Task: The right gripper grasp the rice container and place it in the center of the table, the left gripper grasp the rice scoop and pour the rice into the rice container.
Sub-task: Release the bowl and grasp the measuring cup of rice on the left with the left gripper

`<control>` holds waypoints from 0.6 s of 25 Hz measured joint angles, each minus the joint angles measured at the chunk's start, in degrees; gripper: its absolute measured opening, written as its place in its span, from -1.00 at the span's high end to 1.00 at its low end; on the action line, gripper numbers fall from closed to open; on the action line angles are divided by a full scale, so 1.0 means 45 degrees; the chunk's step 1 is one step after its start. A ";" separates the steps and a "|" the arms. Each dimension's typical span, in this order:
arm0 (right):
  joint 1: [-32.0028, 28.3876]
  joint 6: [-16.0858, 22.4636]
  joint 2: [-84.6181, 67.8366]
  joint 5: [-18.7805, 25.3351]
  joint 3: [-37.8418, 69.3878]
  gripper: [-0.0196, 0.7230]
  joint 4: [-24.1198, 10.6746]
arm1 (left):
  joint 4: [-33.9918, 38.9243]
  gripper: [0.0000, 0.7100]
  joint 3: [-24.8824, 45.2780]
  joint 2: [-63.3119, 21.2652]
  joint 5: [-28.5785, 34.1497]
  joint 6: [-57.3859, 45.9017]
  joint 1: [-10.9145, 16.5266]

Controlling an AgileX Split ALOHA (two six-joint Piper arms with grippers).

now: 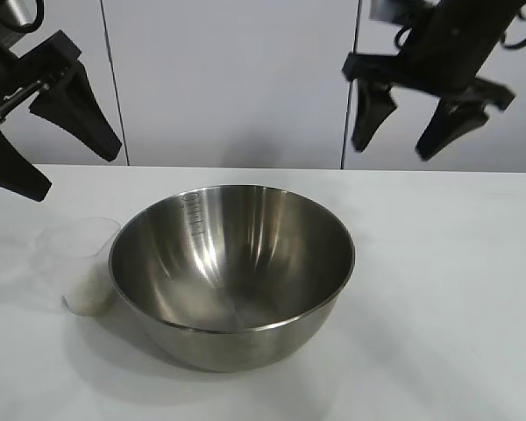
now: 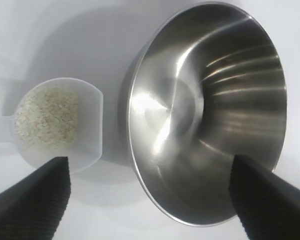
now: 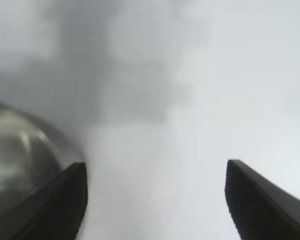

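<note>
The rice container (image 1: 232, 272), a large shiny steel bowl, sits empty on the white table (image 1: 438, 289) a little left of the middle. The rice scoop (image 1: 83, 263), a small clear cup, stands just left of it, touching or nearly touching, with rice (image 2: 47, 115) heaped inside. My left gripper (image 1: 66, 167) is open and empty, high above the table's left side. In the left wrist view it (image 2: 150, 172) looks down between scoop (image 2: 57, 125) and bowl (image 2: 207, 110). My right gripper (image 1: 394, 149) is open and empty, high above the back right; its wrist view (image 3: 155, 172) shows the bowl's edge (image 3: 20, 150).
A white panelled wall (image 1: 228, 79) stands behind the table. Bare tabletop lies right of the bowl and along the front.
</note>
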 joint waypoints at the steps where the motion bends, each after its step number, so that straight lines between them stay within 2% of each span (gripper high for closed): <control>1: -0.0320 0.0120 -0.0182 -0.0029 -0.0076 -0.48 -0.0765 | 0.0000 -0.75 0.0000 0.0000 0.0000 0.0000 0.0000; 4: -0.1382 0.0497 -0.0732 0.0375 -0.0075 -0.49 -0.2790 | 0.0000 -0.75 0.0000 0.0000 0.0000 0.0000 0.0000; 6: -0.2250 0.0896 -0.1166 0.1030 -0.0075 -0.49 -0.3719 | 0.0000 -0.75 0.0000 0.0000 0.0000 0.0000 0.0000; 8: -0.3077 0.1161 -0.1843 0.1723 -0.0075 -0.49 -0.4107 | 0.0000 -0.75 0.0000 0.0000 0.0000 0.0000 0.0000; 11: -0.4096 0.1290 -0.3171 0.2763 -0.0075 -0.49 -0.4241 | 0.0000 -0.75 0.0000 0.0000 -0.0010 0.0000 0.0000; 15: -0.4530 0.1362 -0.5737 0.3737 -0.0075 -0.49 -0.4231 | 0.0000 -0.75 0.0000 0.0000 -0.0010 0.0010 0.0000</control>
